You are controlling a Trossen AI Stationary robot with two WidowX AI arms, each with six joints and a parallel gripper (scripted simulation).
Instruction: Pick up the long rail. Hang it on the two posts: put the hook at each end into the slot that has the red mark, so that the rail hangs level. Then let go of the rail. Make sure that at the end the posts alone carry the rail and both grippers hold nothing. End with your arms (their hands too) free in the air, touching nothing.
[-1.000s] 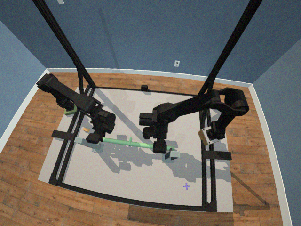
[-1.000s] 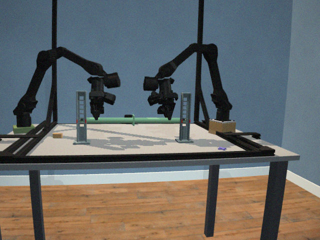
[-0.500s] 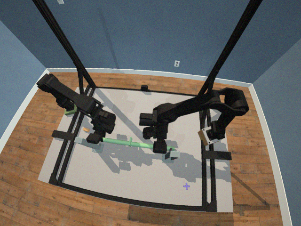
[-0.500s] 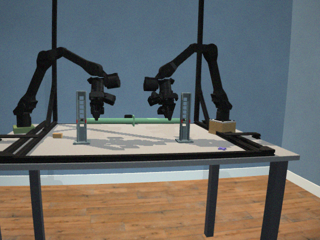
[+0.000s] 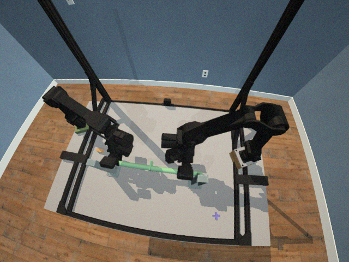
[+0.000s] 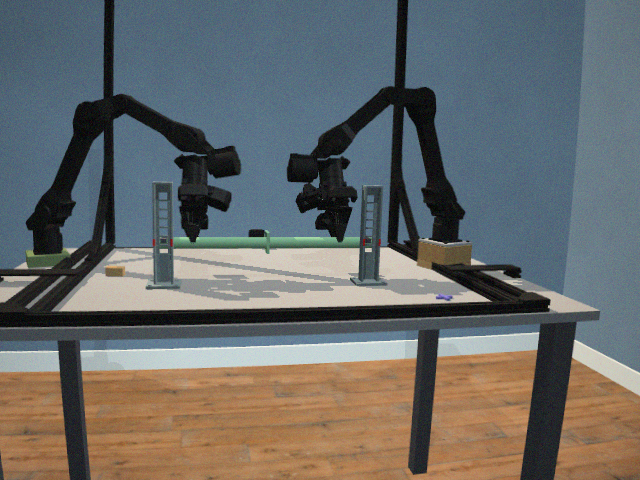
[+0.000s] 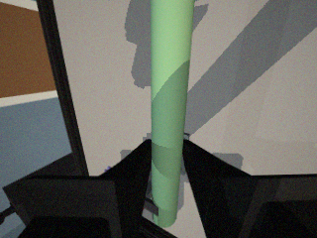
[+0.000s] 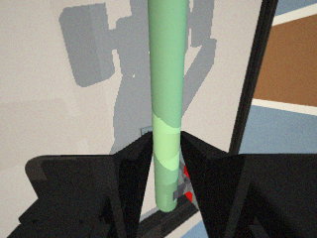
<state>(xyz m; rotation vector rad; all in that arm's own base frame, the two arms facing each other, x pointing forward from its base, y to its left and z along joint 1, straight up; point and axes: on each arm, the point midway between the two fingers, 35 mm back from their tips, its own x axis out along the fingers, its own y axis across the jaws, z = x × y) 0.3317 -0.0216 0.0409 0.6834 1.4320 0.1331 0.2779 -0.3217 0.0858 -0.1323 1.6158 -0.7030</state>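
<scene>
Top view: the long green cylindrical rail (image 5: pixel 138 165) (image 6: pixel 222 241) (image 7: pixel 170 89) (image 8: pixel 167 74) lies across the lower centre of the frame, its ends near two grey-blue slotted posts, the left-hand post (image 5: pixel 93 162) (image 6: pixel 162 268) and the right-hand post (image 5: pixel 202 178) (image 6: pixel 369 268). The right claw (image 5: pixel 109 162) (image 6: pixel 192 237) (image 8: pixel 165 135) is on the picture-left portion; the left claw (image 5: pixel 185 172) (image 6: pixel 339 237) (image 7: pixel 166 144) is on the picture-right portion. Exterior view: the rail appears near level across the centre, above the desk (image 6: pixel 284 294) and behind the posts, in line with the red marks (image 6: pixel 154 242) (image 8: pixel 188 196). Depth between hooks and slots cannot be read here. Left wrist view: the left claw is closed on the rail, one finger at each side, with the rail's end at bottom centre. Right wrist view: the right claw likewise grips the rail; red marking shows at lower right, beside the rail's end. Judged step: final alignment and insertion of the end hooks; seating is not confirmed. Next move: advance both ends together into the red-marked slots, then lower evenly until the posts take the load. Caution: unequal travel could tilt the rail or catch one hook. Release only after both hooks are seated, then withdraw both arms.
</scene>
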